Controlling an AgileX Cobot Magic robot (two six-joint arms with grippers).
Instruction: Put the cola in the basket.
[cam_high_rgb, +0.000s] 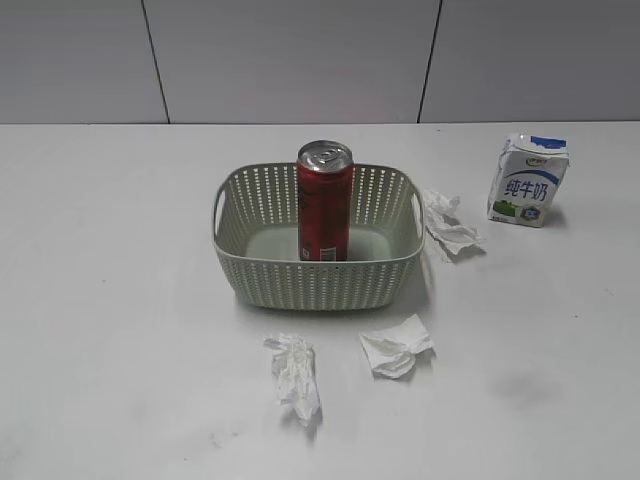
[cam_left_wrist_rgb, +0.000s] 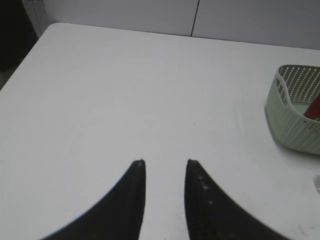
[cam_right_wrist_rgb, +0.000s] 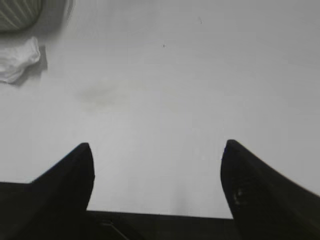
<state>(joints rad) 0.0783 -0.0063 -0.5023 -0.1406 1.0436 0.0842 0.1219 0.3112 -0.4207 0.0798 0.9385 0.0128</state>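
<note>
— Cola (cam_high_rgb: 324, 203) first! Where is it? Near us lie crumpled tissues (cam_high_rgb: 295, 374) on the table (cam_high_rgb: 110, 320).
— Behind them, it stands up inside the basket (cam_high_rgb: 318, 278). Looks done.
— The claws?
— Left claw (cam_left_wrist_rgb: 165, 162) is a bit open, empty. Right claw (cam_right_wrist_rgb: 157, 148) is wide open, empty.
— How does the can handle?
— Stiff, smooth, probably slippery. Hold its middle.
— Any writing?
— Too tiny. The far milk carton (cam_high_rgb: 528, 179) has blue Chinese words.

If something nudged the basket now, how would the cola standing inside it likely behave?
The cola is tall and slim on a narrow base, rising well above the basket rim, so it would probably tip fairly easily. Once on its side, its round body would likely roll until a basket wall stopped it. Its smooth metal skin looks slippery; whether it is full cannot be told.
</note>
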